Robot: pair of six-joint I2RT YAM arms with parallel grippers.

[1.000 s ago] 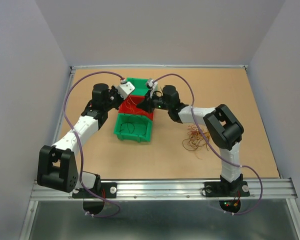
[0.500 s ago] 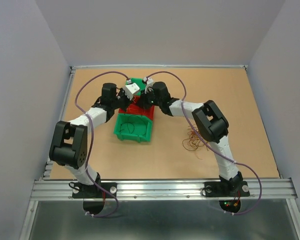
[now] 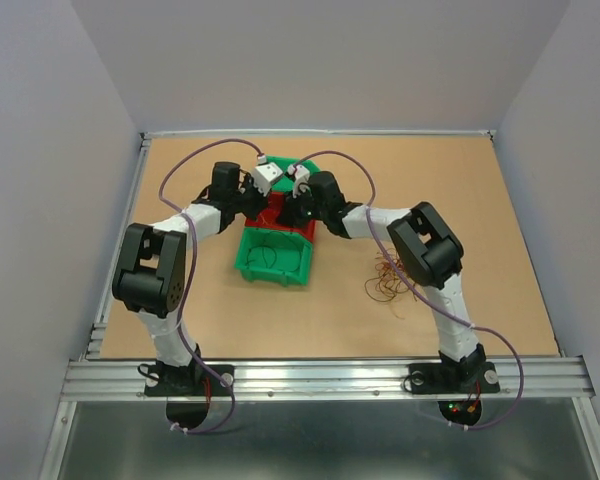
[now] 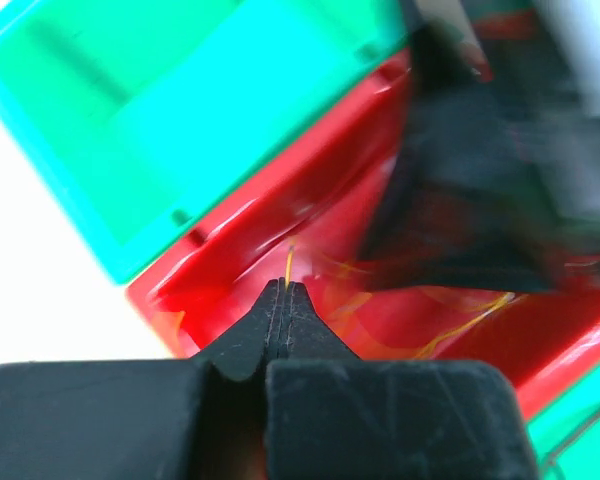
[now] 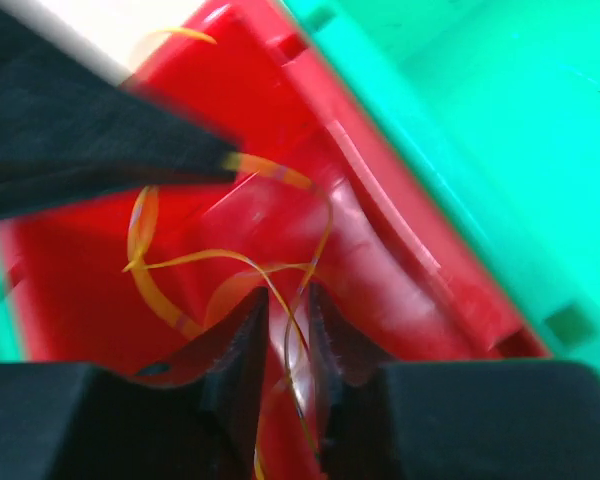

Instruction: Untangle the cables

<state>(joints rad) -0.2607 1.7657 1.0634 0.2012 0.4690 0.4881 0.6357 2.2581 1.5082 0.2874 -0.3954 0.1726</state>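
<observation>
Both grippers hang close together over the red bin (image 3: 298, 229). My left gripper (image 4: 285, 286) is shut, and a thin orange-yellow cable (image 4: 289, 262) comes out of its tips. My right gripper (image 5: 288, 296) is open a narrow slit; an orange-yellow cable (image 5: 180, 262) loops in the red bin (image 5: 380, 230) and runs loosely through that gap. From above, the left gripper (image 3: 271, 199) and right gripper (image 3: 291, 205) nearly meet. A tangle of red, yellow and dark cables (image 3: 392, 278) lies on the table right of the bins.
A green bin (image 3: 273, 258) with a dark cable in it stands in front of the red bin. Another green bin (image 3: 280, 164) stands behind it. The right arm's elbow (image 3: 425, 245) rises beside the loose tangle. Walls close the table on three sides.
Both grippers moved closer together above the red bin, and the left arm's elbow swung in toward the bins. The right jaws went from shut to slightly apart.
</observation>
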